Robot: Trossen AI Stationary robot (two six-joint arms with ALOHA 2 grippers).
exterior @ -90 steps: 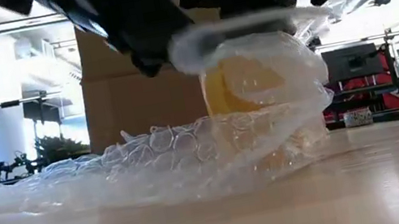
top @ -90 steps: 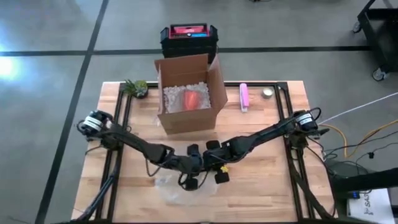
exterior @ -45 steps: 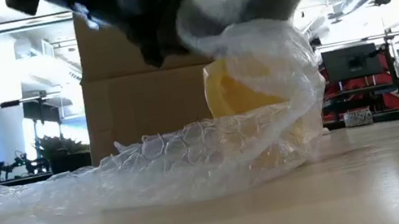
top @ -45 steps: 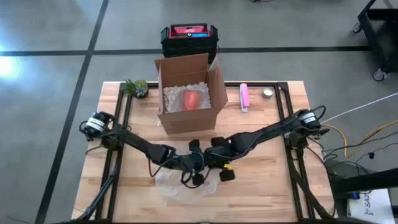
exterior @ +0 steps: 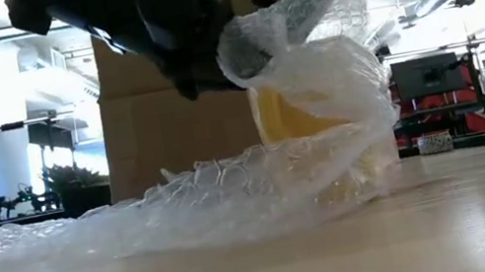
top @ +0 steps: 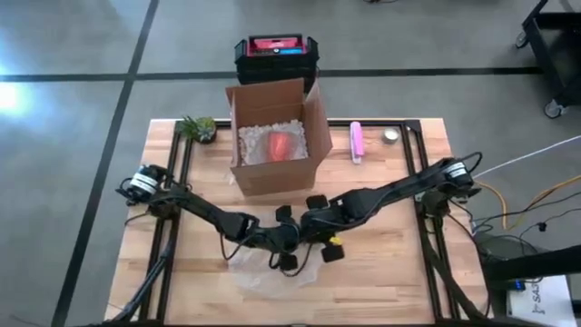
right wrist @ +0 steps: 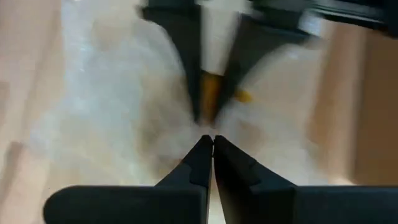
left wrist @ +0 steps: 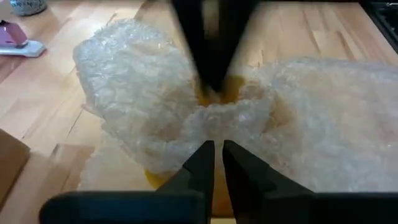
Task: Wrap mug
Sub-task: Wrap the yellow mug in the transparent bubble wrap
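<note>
From above, a light wooden table (top: pixel 381 272) is seen with both dark arms meeting near its middle front, over a crumpled sheet of clear bubble wrap (top: pixel 259 272). The left gripper (top: pixel 289 247) and the right gripper (top: pixel 313 238) are placed just beside each other there. An open brown cardboard box (top: pixel 277 145) holding white packing peanuts is set behind them, with a small green potted plant (top: pixel 198 127) and a pink stapler (top: pixel 357 141) to either side.

At table height, a yellow mug (exterior: pixel 305 120) is seen standing on the table, draped in bubble wrap pulled up over its top by the grippers.

Through the left wrist camera, the left fingers (left wrist: pixel 202 163) are seen nearly closed, pinching a fold of wrap over the mug.

Through the right wrist camera, the right fingers (right wrist: pixel 200 157) are likewise pressed together on the wrap.
</note>
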